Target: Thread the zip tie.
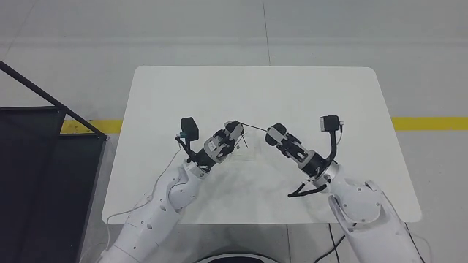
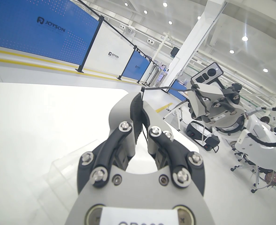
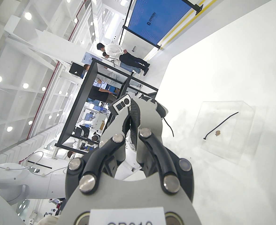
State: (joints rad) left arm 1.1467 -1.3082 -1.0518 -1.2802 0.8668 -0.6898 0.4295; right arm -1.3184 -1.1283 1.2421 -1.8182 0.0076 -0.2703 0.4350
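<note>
A thin black zip tie [image 1: 254, 126] stretches in the air between my two grippers above the table's middle. My left gripper [image 2: 141, 105] is shut on it, and the tie's small head [image 2: 142, 90] sticks out past its fingertips. From the head the strap [image 2: 166, 89] runs across to my right gripper [image 2: 193, 91], which is shut on its far end. The right gripper [image 3: 131, 115] has its pads pressed together. Beyond it stands the left gripper [image 3: 158, 108], with a short black end [image 3: 169, 125] hanging under it. Both the left gripper [image 1: 233, 127] and the right gripper [image 1: 273, 132] hover near the table's centre.
A clear shallow tray [image 3: 234, 146] lies on the white table [image 1: 322, 102] just below the grippers and holds a second black zip tie [image 3: 220, 125] and a small brownish scrap [image 3: 217, 132]. A dark barrier [image 1: 36, 161] stands off the table's left side.
</note>
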